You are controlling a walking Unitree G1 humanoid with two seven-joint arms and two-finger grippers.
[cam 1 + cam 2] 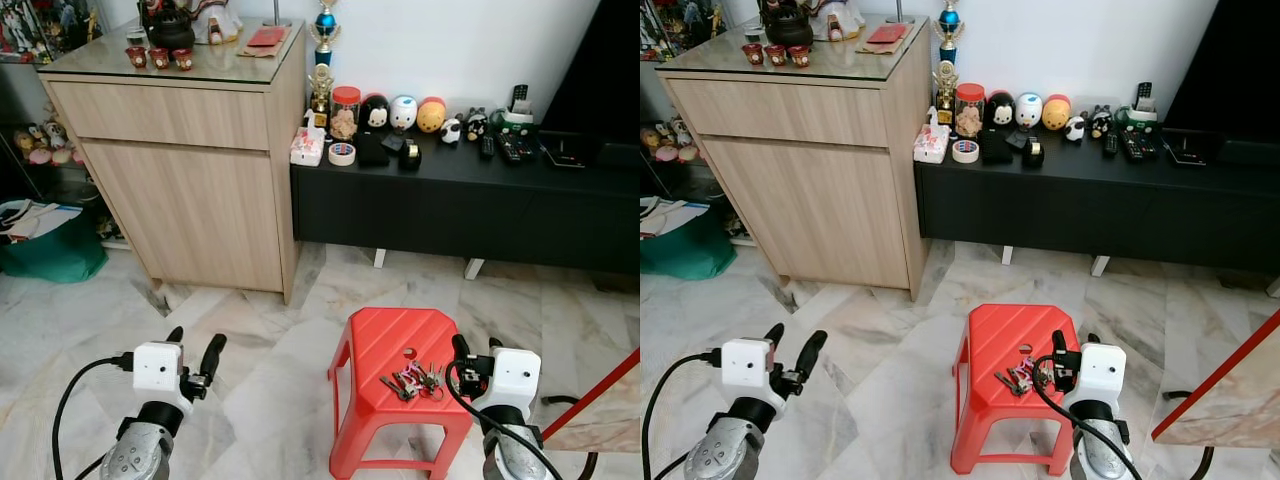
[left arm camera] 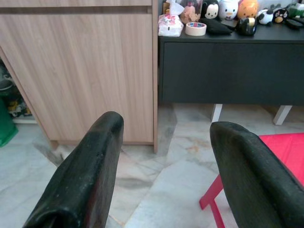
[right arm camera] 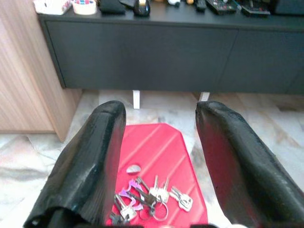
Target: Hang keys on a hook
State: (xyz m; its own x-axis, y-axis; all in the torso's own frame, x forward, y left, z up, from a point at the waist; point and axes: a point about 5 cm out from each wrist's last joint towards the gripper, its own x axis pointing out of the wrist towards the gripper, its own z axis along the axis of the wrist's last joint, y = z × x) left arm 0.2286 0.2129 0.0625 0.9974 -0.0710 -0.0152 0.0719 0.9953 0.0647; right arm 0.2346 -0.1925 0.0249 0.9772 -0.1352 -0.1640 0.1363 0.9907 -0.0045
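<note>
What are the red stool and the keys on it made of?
The red stool looks like moulded plastic: one even glossy colour, ribbed top, legs formed in one piece. The keys look like metal, silvery and shiny on a ring, though a few have coloured heads, perhaps plastic covers.

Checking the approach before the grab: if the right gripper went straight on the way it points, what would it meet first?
Probably the keys on the red stool. The open right gripper points forward and down over them. Past the stool stands the black cabinet; depth is hard to judge.
</note>
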